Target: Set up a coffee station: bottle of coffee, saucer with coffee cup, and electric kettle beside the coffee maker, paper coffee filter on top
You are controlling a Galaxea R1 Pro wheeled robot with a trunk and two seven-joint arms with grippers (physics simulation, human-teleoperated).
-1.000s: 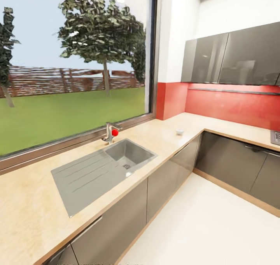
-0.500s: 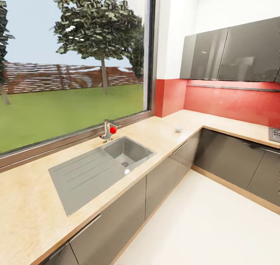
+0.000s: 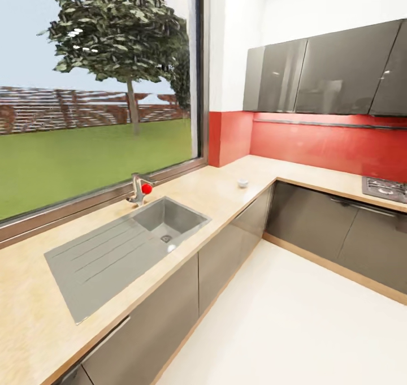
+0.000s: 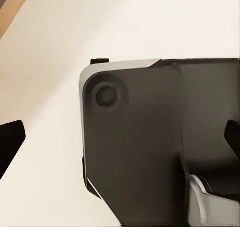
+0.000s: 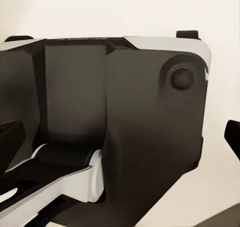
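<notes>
Item: my station in transit, arms hanging low. Left fingers: two dark tips at opposite edges of the wrist picture, spread wide, nothing between them but the robot's dark base and the pale floor beyond. Right fingers: likewise wide apart and holding nothing, aimed down over the base. Surface: the light wood worktop, an L along the window and the red wall, carrying a grey sink with a red-knobbed tap, and a hob at far right. Coffee cup: I take the small white object near the corner for this, too small to confirm. By my judgement it lies far ahead of and above both sets of fingers, no arm clearly nearer; the base must close in first.
</notes>
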